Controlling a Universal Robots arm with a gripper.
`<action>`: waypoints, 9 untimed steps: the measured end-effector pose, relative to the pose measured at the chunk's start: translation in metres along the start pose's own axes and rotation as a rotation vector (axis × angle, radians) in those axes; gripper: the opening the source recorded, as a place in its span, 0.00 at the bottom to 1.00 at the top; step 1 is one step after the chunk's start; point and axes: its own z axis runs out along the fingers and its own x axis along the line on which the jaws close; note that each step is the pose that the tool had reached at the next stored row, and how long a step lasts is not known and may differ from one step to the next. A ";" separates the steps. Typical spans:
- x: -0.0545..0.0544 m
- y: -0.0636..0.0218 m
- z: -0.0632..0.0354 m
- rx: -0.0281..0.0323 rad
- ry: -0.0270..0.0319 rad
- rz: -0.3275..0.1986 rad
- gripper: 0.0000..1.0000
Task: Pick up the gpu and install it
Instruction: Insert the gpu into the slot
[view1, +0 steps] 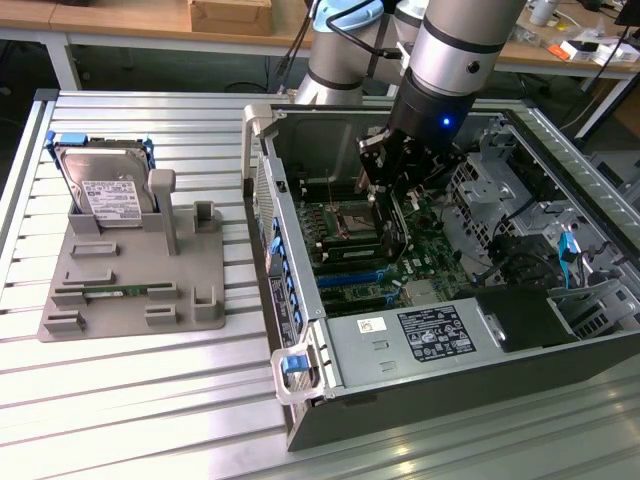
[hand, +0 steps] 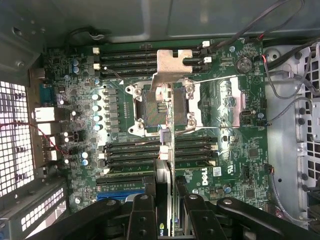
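Note:
The gpu (view1: 393, 225) hangs on edge inside the open computer case (view1: 300, 300), just above the motherboard (view1: 345, 250). My gripper (view1: 385, 165) is shut on its upper edge. In the wrist view the gpu (hand: 165, 150) shows edge-on as a thin dark card. Its silver end bracket (hand: 172, 67) lies over the processor socket (hand: 145, 107) and the memory slots beyond it. My gripper (hand: 165, 205) clamps the card between two black fingers (hand: 141, 212). The card stands upright, roughly over the middle of the board, with the blue expansion slots (hand: 120, 192) off to one side of it.
On the exterior view's left a grey fixture (view1: 130, 290) carries a silver hard drive (view1: 105, 195) standing upright and a green memory stick (view1: 115, 292) lying flat. Inside the case, cables (hand: 285, 75) and a drive cage (view1: 490, 170) crowd the far side. A power supply (view1: 435, 335) sits at the case front.

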 end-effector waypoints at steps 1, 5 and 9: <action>0.000 0.0000 0.0000 -0.0003 0.0002 -0.009 0.26; 0.000 -0.0001 0.0001 -0.0009 0.0006 -0.028 0.26; -0.001 -0.0001 0.0000 -0.0010 0.0010 -0.037 0.26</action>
